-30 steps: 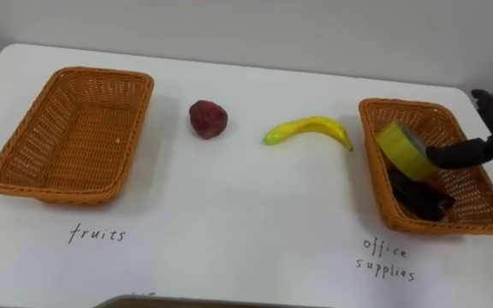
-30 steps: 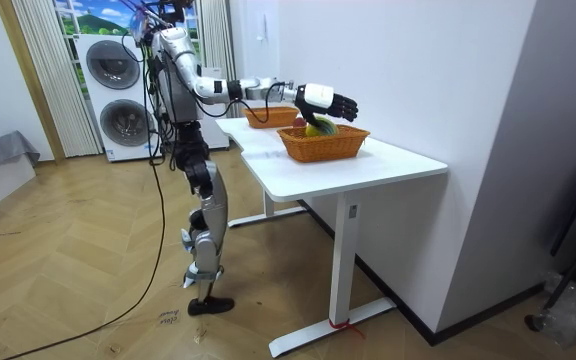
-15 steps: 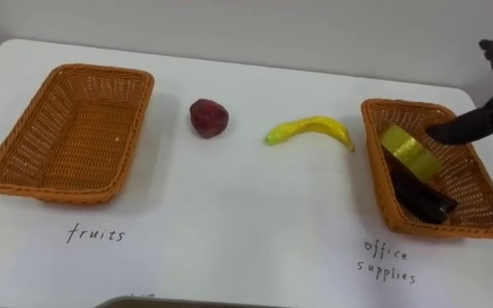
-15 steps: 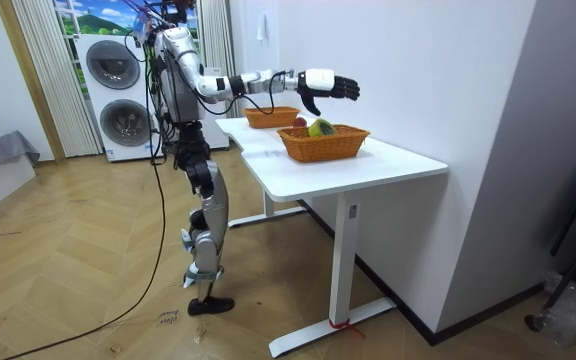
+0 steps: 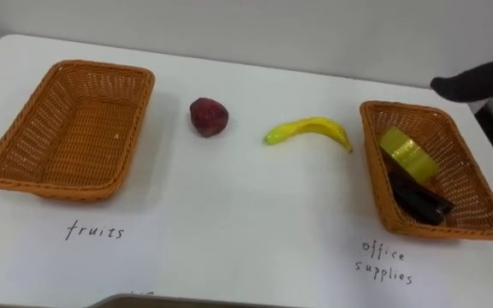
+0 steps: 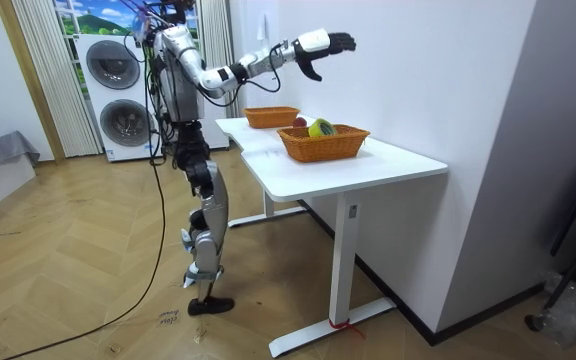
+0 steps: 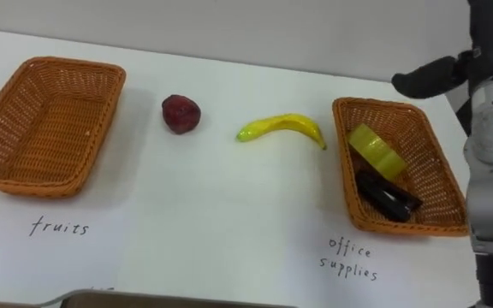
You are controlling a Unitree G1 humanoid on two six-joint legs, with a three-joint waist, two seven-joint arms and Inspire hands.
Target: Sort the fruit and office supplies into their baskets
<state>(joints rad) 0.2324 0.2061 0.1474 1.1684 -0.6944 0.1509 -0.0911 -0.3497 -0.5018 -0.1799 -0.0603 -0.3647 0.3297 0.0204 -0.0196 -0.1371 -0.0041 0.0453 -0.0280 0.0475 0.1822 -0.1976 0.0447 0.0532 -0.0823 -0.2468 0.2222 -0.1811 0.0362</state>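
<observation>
Banana (image 5: 308, 130) & red fruit (image 5: 208, 116) on table (image 5: 229, 210), btw fruits basket (image 5: 67, 137) & office basket (image 5: 465, 181) w/ tape roll (image 5: 407, 154) inside; my right hand (image 7: 430, 74) up above it, fingers loose, empty

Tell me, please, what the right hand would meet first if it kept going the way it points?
Probably the white wall behind the table: the right hand is open, high over it, with nothing between them, though depth is unclear.
</observation>
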